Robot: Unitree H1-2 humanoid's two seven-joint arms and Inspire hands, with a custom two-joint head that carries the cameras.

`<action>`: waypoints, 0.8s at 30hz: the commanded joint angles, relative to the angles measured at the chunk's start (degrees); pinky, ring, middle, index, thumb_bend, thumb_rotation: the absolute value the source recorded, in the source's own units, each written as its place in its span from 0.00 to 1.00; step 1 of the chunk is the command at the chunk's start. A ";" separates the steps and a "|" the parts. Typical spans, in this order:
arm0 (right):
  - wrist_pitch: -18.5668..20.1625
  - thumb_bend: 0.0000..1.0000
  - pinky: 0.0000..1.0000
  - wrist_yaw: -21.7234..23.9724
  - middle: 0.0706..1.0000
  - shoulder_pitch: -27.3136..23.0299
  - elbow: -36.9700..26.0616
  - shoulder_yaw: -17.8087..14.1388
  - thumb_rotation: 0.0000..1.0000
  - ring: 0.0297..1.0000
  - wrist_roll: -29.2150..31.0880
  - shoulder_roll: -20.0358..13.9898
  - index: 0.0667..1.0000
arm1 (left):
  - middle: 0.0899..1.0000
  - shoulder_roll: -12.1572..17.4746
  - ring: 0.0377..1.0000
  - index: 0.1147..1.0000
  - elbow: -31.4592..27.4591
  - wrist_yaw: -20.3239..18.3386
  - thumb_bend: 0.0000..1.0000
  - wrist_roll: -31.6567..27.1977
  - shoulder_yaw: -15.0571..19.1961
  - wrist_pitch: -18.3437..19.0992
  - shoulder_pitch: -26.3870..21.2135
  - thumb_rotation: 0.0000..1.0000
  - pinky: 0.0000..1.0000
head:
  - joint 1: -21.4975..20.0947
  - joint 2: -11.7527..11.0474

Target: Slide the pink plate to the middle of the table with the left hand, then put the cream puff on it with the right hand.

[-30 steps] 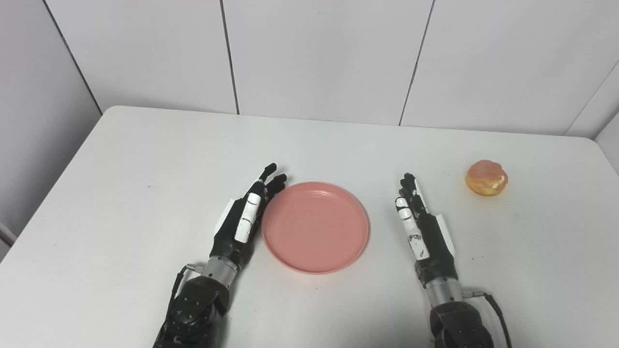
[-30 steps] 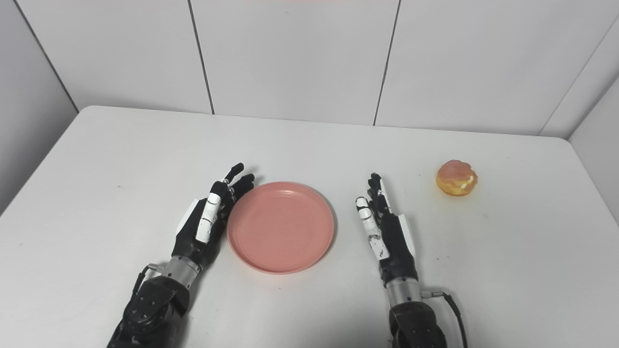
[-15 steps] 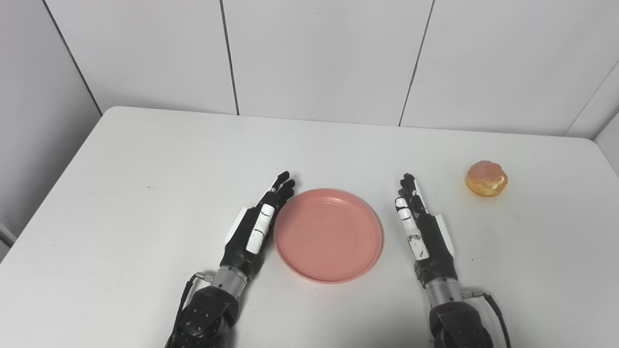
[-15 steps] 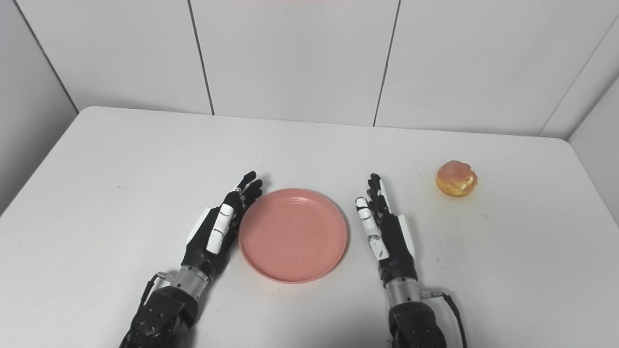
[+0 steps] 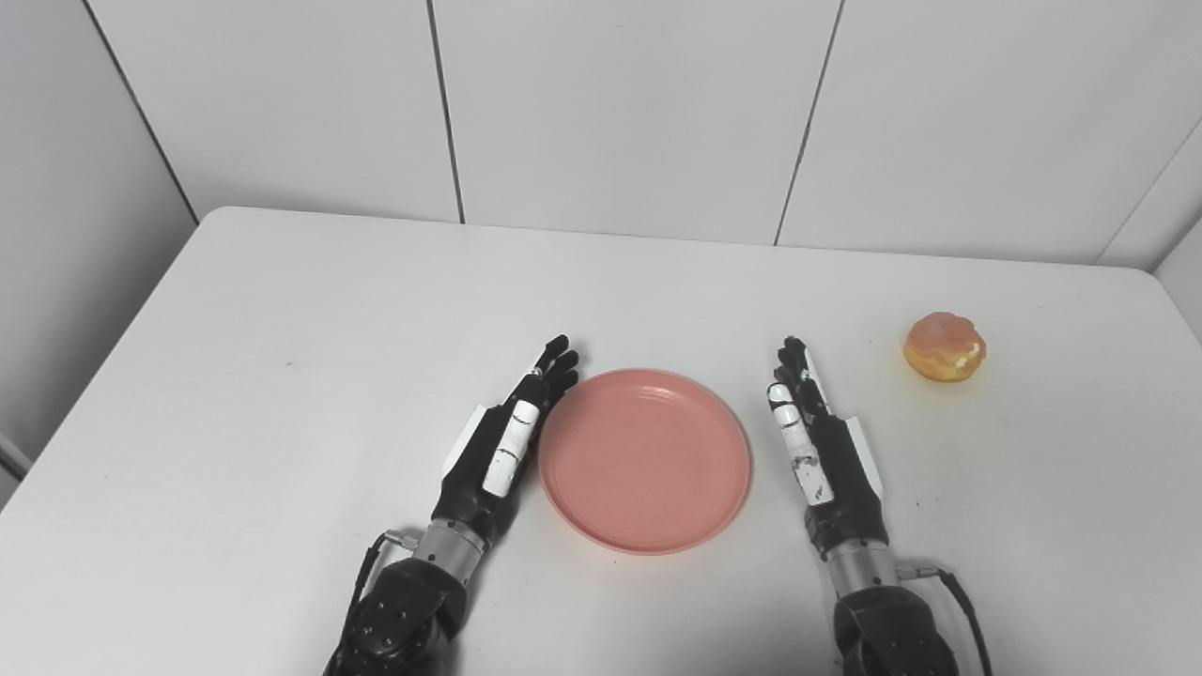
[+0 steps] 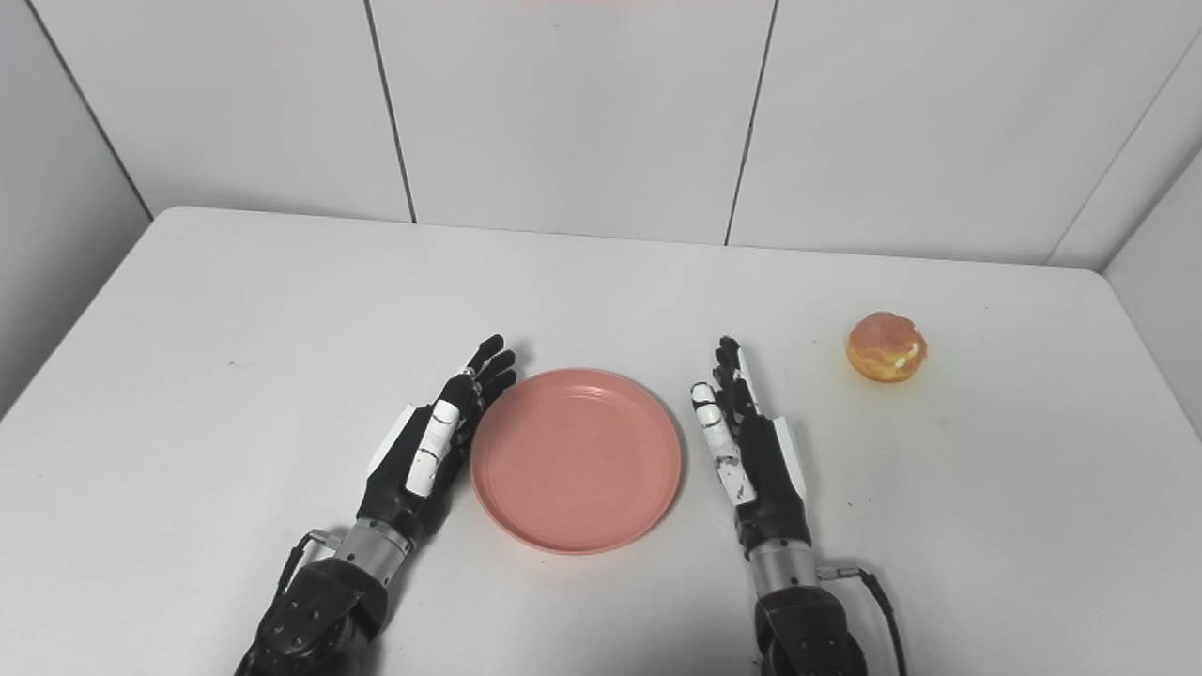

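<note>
Pink plate (image 5: pixel 644 460) looks light, stiff, slippery; left hand (image 5: pixel 498 451), released, at its nine o'clock rim; right hand (image 5: pixel 822 451) released.

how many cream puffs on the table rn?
1. The cream puff sits on the table's far right, apart from the right hand and the pink plate. Nothing in view could be hiding another.

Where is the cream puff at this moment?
The cream puff lies on the table at the far right in both eye views, beyond and to the right of the open right hand, apart from it.
</note>
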 commanded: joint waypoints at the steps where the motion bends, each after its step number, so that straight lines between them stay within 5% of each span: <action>1: -0.77 0.63 1.00 0.53 0.99 -0.98 -1.24 0.41 0.91 1.00 0.13 0.45 1.00 | 0.97 -0.97 0.97 0.96 -0.43 -2.58 0.76 -0.22 -1.79 1.12 1.03 1.00 1.00 | 0.07 -0.05; 7: -0.58 0.64 1.00 0.37 0.99 -0.99 -1.39 0.59 0.93 0.99 -0.57 0.28 1.00 | 0.98 -1.18 1.00 0.97 -0.27 -2.27 0.75 -0.23 -1.61 0.78 1.06 1.00 1.00 | 0.07 0.05; 24: -1.39 0.62 1.00 -0.02 0.98 -1.48 -0.82 0.29 0.92 1.00 -0.57 0.27 1.00 | 1.00 -4.80 1.00 1.00 10.94 2.23 0.66 4.18 3.03 -12.65 -1.79 1.00 1.00 | -0.24 -0.17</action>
